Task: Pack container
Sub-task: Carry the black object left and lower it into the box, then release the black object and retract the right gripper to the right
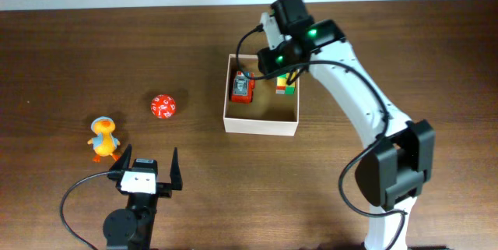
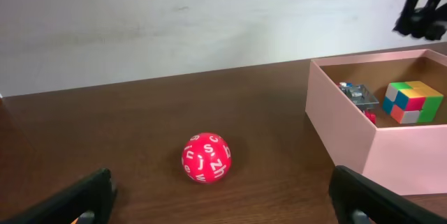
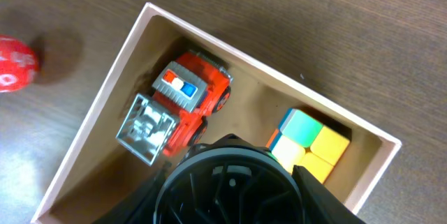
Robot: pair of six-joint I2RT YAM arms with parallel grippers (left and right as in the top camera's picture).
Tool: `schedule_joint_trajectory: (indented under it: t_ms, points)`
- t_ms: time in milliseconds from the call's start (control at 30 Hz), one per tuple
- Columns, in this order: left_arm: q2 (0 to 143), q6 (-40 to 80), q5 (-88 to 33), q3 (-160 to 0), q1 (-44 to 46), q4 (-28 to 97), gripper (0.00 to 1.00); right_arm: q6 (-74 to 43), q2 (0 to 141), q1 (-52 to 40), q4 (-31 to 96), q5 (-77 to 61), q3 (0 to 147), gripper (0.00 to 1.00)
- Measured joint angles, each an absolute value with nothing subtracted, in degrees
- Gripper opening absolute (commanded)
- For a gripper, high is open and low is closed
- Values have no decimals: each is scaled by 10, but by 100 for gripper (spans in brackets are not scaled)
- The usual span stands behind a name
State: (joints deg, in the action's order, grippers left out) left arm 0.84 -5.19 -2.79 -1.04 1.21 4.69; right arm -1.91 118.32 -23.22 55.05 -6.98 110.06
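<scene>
The red lettered ball lies straight ahead of the nearer, wide-open left gripper, well left of the container.

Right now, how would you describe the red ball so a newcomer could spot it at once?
Find the container, the square shallow box near the middle of the table. On the bare wood to its left, apart from it, sits the red ball. Unlike the orange-and-yellow duck further left, it is a sphere covered in white letters.

White letters are printed all over the red ball; a "j" and an "s" are among the legible ones.
</scene>
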Motion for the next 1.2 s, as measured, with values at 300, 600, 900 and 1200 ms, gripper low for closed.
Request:
schedule_joint_trajectory:
  t_ms: [300,600,900,1200]
  points:
    - [8,-52,-28,-11,12,47,99,-37,1249,-253,550,-17,1101,46]
    - [8,-52,-28,-10,12,47,99,-44,1267,-253,530,-13,1101,46]
    - [8,-52,-28,-10,12,47,99,-45,1267,-253,509,-13,1101,46]
    - [8,-52,-28,-10,12,47,99,-45,1267,-253,505,-13,1101,46]
